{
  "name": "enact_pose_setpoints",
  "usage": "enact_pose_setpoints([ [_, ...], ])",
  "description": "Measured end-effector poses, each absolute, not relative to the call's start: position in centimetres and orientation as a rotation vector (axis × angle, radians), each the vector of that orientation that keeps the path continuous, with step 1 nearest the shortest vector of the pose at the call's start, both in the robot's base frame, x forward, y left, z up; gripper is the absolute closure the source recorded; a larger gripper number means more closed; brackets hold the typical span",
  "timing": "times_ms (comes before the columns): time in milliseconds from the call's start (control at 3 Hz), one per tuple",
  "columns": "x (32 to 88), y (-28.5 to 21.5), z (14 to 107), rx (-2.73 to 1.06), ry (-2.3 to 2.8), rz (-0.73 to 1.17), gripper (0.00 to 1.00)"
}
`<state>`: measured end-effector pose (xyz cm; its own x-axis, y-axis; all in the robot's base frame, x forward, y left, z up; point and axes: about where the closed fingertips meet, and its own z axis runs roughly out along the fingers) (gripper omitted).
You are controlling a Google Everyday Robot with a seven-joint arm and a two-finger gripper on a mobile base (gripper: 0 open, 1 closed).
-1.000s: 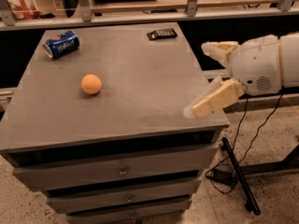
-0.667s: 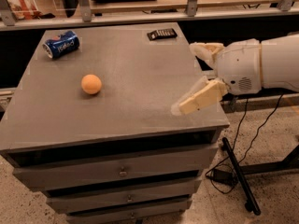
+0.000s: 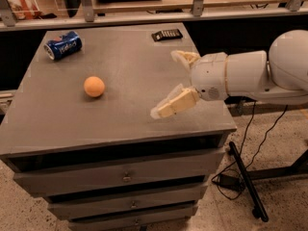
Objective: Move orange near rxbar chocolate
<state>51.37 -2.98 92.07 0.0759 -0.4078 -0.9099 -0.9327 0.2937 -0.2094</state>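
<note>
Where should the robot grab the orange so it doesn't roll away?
Around its widest middle, one finger each side. The orange is round and smooth, resting on the cabinet top, so any side works; the open tool hovers right of it, so coming from there is probably simplest.

Gripper (image 3: 166, 84) sits over right side of cabinet top (image 3: 120, 124), tips spread wide apart. We see fingers (image 3: 179, 102) cream-beige, blocky, wedge-shaped, tapering to paler tips; lower one shows longer than upper. We note wrist housing (image 3: 209, 78) white, rounded, drum-like. Behind it, forearm (image 3: 248, 73): smooth white cylinder, thin seam between sections. At right edge, joint (image 3: 291, 57): large, pale grey-white, domed.
</note>
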Motion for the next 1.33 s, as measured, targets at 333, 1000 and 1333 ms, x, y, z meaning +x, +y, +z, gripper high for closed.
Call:
enact_pose_setpoints([
  [333,52.9,-1.0,90.0,-1.271,1.496,0.637,0.00],
  [1000,54.4,4.9,87.7,-1.266,1.472,0.686,0.00],
  [1333,55.2,7.0,87.2,-1.265,1.493,0.687,0.00],
])
